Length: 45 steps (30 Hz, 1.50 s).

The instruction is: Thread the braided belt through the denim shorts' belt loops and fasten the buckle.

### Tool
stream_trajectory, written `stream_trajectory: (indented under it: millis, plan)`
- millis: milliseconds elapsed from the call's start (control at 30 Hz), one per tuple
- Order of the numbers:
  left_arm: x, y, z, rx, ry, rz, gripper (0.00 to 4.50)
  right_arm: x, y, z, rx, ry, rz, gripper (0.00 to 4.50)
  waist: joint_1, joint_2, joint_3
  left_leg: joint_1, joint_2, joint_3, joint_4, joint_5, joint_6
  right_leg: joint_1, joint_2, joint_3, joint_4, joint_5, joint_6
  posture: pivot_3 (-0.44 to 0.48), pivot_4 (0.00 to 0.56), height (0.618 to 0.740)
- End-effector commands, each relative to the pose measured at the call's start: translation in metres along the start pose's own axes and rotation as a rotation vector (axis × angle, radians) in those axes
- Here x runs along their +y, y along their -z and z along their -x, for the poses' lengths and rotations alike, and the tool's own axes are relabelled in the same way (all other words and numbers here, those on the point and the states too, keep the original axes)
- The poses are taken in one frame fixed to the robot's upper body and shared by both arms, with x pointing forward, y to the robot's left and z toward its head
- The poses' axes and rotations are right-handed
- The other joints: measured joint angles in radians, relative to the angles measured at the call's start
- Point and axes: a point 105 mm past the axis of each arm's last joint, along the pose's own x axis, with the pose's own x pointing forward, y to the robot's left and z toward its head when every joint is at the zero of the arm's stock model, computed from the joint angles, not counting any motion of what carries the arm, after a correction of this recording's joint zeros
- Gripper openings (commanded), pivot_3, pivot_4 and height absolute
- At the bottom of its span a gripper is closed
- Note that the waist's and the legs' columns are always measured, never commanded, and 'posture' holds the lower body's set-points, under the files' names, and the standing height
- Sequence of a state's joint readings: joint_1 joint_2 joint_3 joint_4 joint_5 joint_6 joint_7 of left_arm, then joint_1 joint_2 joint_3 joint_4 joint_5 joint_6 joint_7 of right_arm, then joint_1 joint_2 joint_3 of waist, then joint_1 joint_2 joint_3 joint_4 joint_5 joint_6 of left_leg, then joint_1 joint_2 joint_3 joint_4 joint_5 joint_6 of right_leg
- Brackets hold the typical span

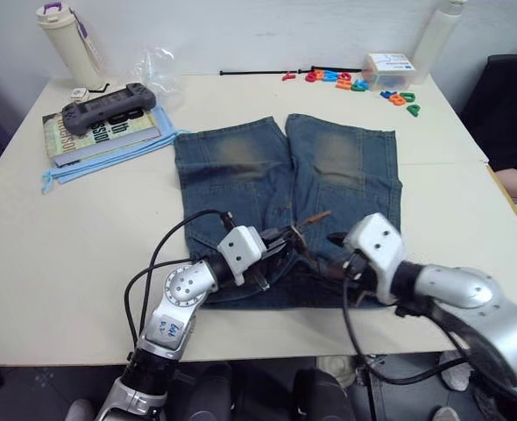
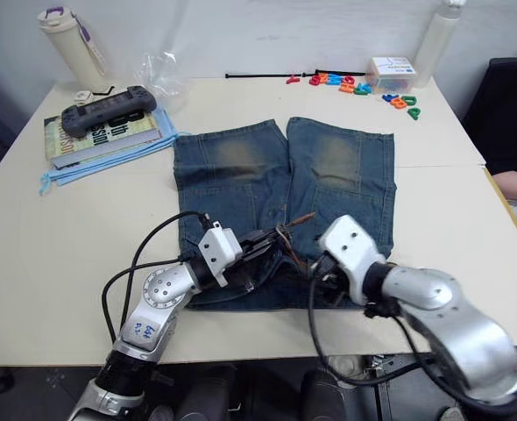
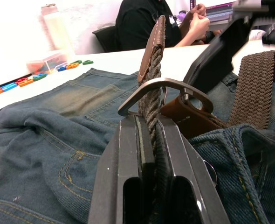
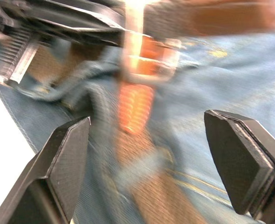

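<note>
Braided belt (image 3: 152, 84), woven, through curved metal buckle (image 3: 165, 88)

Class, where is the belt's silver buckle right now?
The buckle sits at the denim shorts' waistband, just beyond the left pincer, with the braided belt's end passing up through it.

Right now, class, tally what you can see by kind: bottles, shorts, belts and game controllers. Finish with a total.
Bottles: 2
Shorts: 1
Belt: 1
Controller: 1
Total: 5
</note>
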State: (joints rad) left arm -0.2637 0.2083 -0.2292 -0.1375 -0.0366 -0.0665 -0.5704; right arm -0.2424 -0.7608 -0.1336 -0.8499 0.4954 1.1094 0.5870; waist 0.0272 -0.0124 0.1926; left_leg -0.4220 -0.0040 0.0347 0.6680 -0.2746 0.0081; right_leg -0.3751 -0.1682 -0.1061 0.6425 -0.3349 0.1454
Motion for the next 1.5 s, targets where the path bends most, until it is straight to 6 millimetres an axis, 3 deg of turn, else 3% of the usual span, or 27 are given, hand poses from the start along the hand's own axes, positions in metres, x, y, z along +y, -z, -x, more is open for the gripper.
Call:
stream_trajectory:
  millis: [33, 133, 233, 367, 700, 800, 1033, 1067, 1167, 1300, 1400, 1500]
  plan:
    - [-0.003, -0.008, -0.003, -0.048, 0.015, -0.005, 0.00, -0.001, -0.033, 0.016, -0.089, 0.002, 0.134, 4.14, -0.002, 0.000, 0.000, 0.000, 0.000, 0.000, 0.000, 0.000, 0.000, 0.000, 0.000, 0.000, 0.000, 0.000, 0.000, 0.000, 0.150, 0.684]
    - [-0.005, -0.009, -0.004, -0.053, 0.027, -0.001, 0.00, -0.010, -0.045, 0.017, -0.077, 0.058, 0.314, 4.14, -0.003, 0.000, 0.000, 0.000, 0.000, 0.000, 0.000, 0.000, 0.000, 0.000, 0.000, 0.000, 0.000, 0.000, 0.000, 0.000, 0.150, 0.684]
    - [-0.005, -0.009, -0.005, -0.053, 0.028, -0.003, 0.00, -0.016, -0.040, 0.010, 0.005, 0.093, 0.594, 4.14, -0.002, 0.000, 0.000, 0.000, 0.000, 0.002, 0.000, 0.000, 0.000, 0.000, 0.000, 0.000, 0.000, 0.000, 0.000, 0.000, 0.150, 0.684]
    - [-0.005, -0.010, -0.007, -0.058, 0.030, -0.005, 0.00, -0.011, -0.040, -0.008, -0.013, 0.097, 0.805, 4.14, -0.002, -0.001, 0.000, 0.000, 0.000, 0.002, 0.000, 0.000, 0.000, 0.000, 0.000, 0.000, -0.001, 0.000, 0.000, 0.000, 0.150, 0.684]
    - [-0.007, -0.010, -0.008, -0.058, 0.036, -0.009, 0.00, -0.010, -0.041, -0.024, -0.038, 0.119, 0.929, 4.14, -0.002, -0.001, 0.000, 0.000, 0.000, 0.002, 0.001, 0.001, -0.001, 0.000, 0.000, -0.001, 0.000, 0.000, 0.000, 0.000, 0.150, 0.684]
    - [-0.006, -0.010, -0.007, -0.056, 0.036, -0.010, 0.00, -0.007, -0.041, -0.026, -0.041, 0.105, 0.934, 3.34, -0.003, -0.001, 0.000, 0.000, 0.000, 0.002, 0.001, 0.001, -0.001, 0.000, 0.000, -0.001, 0.000, 0.000, 0.000, 0.000, 0.150, 0.684]
    - [-0.005, -0.008, -0.008, -0.053, 0.038, -0.017, 0.00, -0.004, -0.036, -0.028, -0.029, 0.088, 0.926, 0.32, -0.003, -0.001, 0.000, 0.000, 0.000, 0.002, 0.001, 0.001, -0.001, 0.000, 0.000, -0.001, 0.000, 0.000, 0.000, 0.000, 0.150, 0.684]
    - [-0.004, -0.007, -0.008, -0.046, 0.038, -0.020, 0.00, -0.005, -0.035, -0.029, -0.026, 0.090, 0.926, 0.11, -0.003, -0.001, 0.000, 0.000, 0.000, 0.002, 0.001, 0.001, -0.001, 0.000, 0.000, -0.001, 0.000, 0.000, 0.000, 0.000, 0.150, 0.684]
    - [0.001, -0.005, -0.007, -0.033, 0.034, -0.032, 0.00, -0.008, -0.034, -0.030, -0.017, 0.102, 0.925, 0.11, -0.003, -0.001, 0.000, 0.000, 0.000, 0.002, 0.002, 0.001, -0.001, 0.000, 0.000, -0.001, 0.001, 0.000, 0.000, 0.000, 0.150, 0.684]
    - [0.010, -0.009, -0.005, -0.036, 0.036, -0.011, 1.59, -0.012, -0.029, -0.032, 0.003, 0.119, 0.915, 0.00, -0.004, -0.001, 0.000, 0.000, 0.000, 0.002, 0.002, 0.001, -0.001, 0.000, 0.000, -0.001, 0.001, 0.000, 0.000, 0.000, 0.150, 0.684]
    - [0.013, -0.017, 0.012, -0.025, 0.095, 0.018, 2.84, -0.014, -0.025, -0.033, 0.016, 0.136, 0.897, 0.00, -0.007, -0.001, 0.000, 0.000, 0.000, 0.001, 0.002, 0.001, -0.001, 0.000, 0.000, -0.001, 0.001, 0.000, 0.000, 0.000, 0.150, 0.684]
    - [0.017, -0.026, 0.035, -0.012, 0.153, 0.123, 2.84, -0.016, -0.024, -0.033, 0.018, 0.153, 0.885, 0.00, -0.009, 0.000, 0.000, 0.000, 0.000, 0.001, 0.002, 0.001, -0.001, 0.000, 0.000, -0.001, 0.001, 0.000, 0.000, 0.000, 0.150, 0.684]
